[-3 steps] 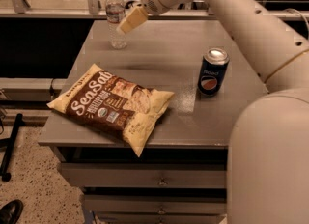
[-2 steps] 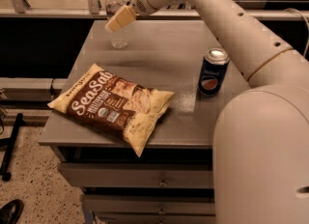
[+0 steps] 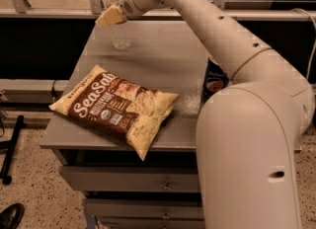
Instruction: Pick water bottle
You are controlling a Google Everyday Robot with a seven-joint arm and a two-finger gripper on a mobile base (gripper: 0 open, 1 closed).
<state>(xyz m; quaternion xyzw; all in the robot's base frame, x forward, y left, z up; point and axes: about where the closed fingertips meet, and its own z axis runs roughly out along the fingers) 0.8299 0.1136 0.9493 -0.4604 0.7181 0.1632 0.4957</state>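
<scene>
Fig.: approach phase, pick not yet made. Hand sits over the far-left part of the worktop, overlapping the water bottle at approx. label height; whether it is open or closed cannot be told. Bottle is upright nr. the far edge, just behind and slightly right of the hand, w/ cap above it and base below; contact vs. mere overlap is unclear. Judged best practice: centre on mid-body, keep approach level, close gently (light bottle, likely tips easily), lift straight up. Chip bag and Pepsi can lie well apart.
</scene>
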